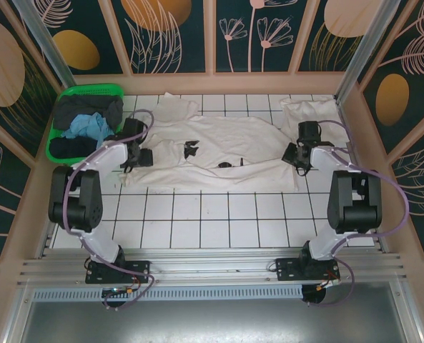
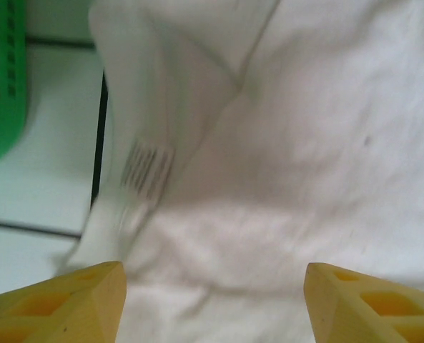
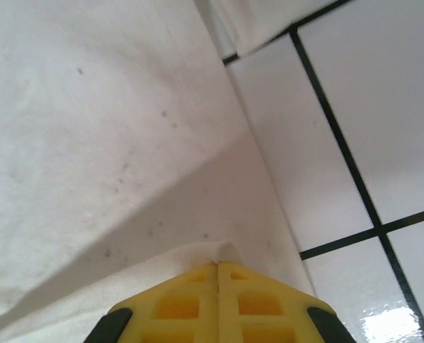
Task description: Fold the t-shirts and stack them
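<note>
Two white shirts are lying on the white tiled table (image 1: 197, 221). The spread t-shirt (image 1: 219, 153) is stretching wrinkled across the far middle, between the two arms. The second t-shirt (image 1: 312, 114) is sitting roughly folded in the far right corner, just beyond the right arm's wrist.

At the far left a green basket (image 1: 90, 91) is holding dark garments (image 1: 83, 111) with a light blue cloth (image 1: 86, 128) bunched on their near side.

The left gripper (image 1: 144, 157) is hanging low at the spread t-shirt's left edge. Its wrist view is showing the left gripper (image 2: 212, 275) with its yellow fingers (image 2: 83, 300) standing well apart over the cloth and nothing between them.

The right gripper (image 1: 292, 157) is sitting at the shirt's right end. Seen from the wrist, the right gripper (image 3: 219, 268) is pressing its jaws together, pinching a small peak of the white fabric (image 3: 90, 128) beside bare tiles.

A grey striped printed label (image 2: 149, 170) is showing on the cloth ahead of the left fingers.
</note>
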`<action>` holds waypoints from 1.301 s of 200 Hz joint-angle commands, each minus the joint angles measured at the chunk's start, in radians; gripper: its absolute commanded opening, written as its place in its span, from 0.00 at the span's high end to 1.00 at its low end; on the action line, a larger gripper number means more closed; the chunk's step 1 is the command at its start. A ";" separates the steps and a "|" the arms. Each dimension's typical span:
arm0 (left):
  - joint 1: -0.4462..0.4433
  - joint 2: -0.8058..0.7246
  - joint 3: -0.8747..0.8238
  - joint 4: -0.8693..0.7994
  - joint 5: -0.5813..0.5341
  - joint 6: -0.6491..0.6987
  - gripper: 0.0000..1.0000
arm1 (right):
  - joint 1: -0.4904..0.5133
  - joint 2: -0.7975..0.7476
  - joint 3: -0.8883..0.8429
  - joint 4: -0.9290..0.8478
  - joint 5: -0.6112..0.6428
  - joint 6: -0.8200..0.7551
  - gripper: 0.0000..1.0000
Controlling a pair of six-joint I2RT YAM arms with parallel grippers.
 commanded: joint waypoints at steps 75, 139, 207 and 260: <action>0.036 -0.047 -0.139 0.003 -0.084 -0.048 0.36 | -0.059 0.064 -0.040 0.025 0.048 -0.005 0.86; 0.036 -0.037 -0.174 0.011 -0.068 -0.073 0.73 | 0.102 -0.206 -0.202 -0.077 0.048 0.120 0.62; 0.038 -0.058 -0.133 -0.038 -0.106 -0.058 0.93 | 0.054 -0.167 -0.389 -0.016 -0.041 0.222 0.81; 0.041 -0.074 -0.175 -0.055 -0.151 -0.096 0.92 | -0.073 -0.256 -0.406 -0.097 -0.023 0.221 0.86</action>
